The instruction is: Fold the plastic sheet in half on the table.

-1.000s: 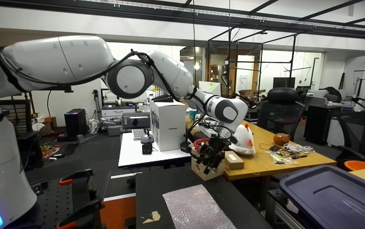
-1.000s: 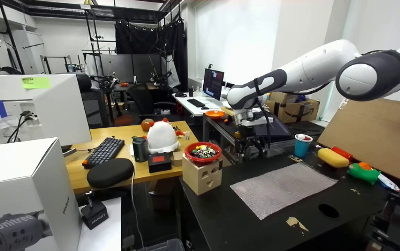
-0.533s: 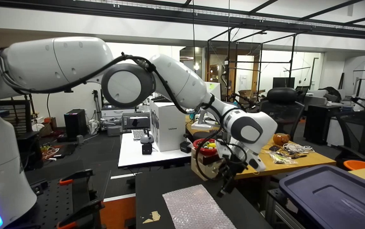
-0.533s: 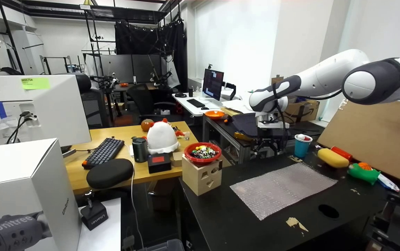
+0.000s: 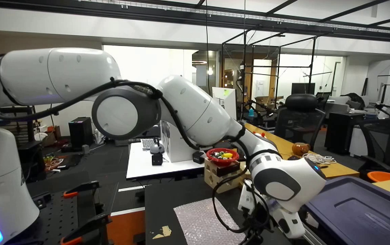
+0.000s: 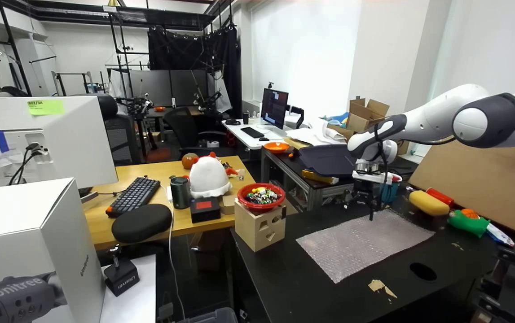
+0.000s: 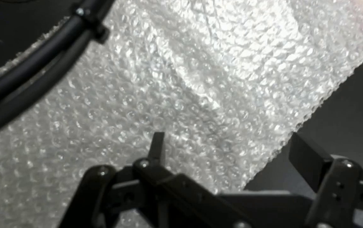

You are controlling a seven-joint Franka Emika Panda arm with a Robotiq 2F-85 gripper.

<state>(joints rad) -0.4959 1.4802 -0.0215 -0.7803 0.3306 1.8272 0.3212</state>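
The plastic sheet [image 6: 365, 244] is pale, translucent bubble wrap lying flat on the black table [image 6: 293, 287]. It also shows in an exterior view [image 5: 203, 217], partly behind the arm's cables. My gripper [image 6: 358, 211] is low over the sheet's edge near the blue cup; its fingertips are largely hidden in an exterior view [image 5: 251, 238]. In the wrist view my gripper [image 7: 227, 136] is open and empty. One finger is over the sheet [image 7: 200, 95], the other over dark table just past its edge. Whether the fingertips touch the sheet cannot be told.
A blue cup [image 6: 389, 194], a yellow object [image 6: 429, 203] and a green toy [image 6: 468, 223] stand along one table side. A wooden box [image 6: 257, 229] with a red bowl [image 6: 261, 207] stands at another corner. A paper scrap [image 6: 380, 286] lies beside the sheet. A blue bin lid [image 5: 361, 211] is nearby.
My arm has swung away from the wooden box and lowered, bringing the gripper down to the sheet's edge near the blue cup. The sheet has not moved.
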